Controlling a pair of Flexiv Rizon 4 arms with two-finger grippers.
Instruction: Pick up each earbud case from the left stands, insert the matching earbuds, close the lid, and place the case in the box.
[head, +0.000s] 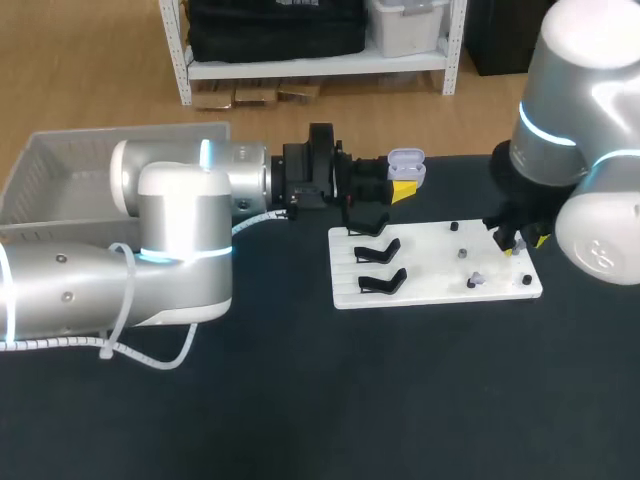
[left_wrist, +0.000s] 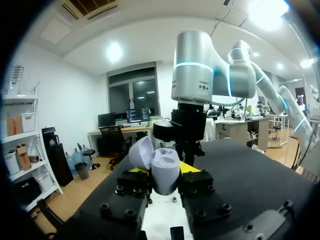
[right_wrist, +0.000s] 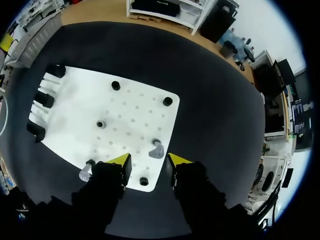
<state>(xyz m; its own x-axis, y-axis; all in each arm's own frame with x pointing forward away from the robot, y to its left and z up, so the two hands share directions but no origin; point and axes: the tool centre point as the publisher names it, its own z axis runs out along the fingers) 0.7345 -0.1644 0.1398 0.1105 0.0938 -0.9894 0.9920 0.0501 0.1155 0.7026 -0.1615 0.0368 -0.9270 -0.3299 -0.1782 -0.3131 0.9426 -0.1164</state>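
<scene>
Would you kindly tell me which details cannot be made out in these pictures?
- Inside of the earbud case: too small in the head view, indistinct in the left wrist view.
- Floor of the box: head view, largely covered by the left arm.
- The right claw in the head view: mostly hidden under the right arm.
- Whether an earbud is a left or right one: too small in every view.

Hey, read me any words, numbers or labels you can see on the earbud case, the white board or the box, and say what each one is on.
None can be read. The open earbud case looks plain, the white board shows only small holes and pegs, and the box shows no print.
</scene>
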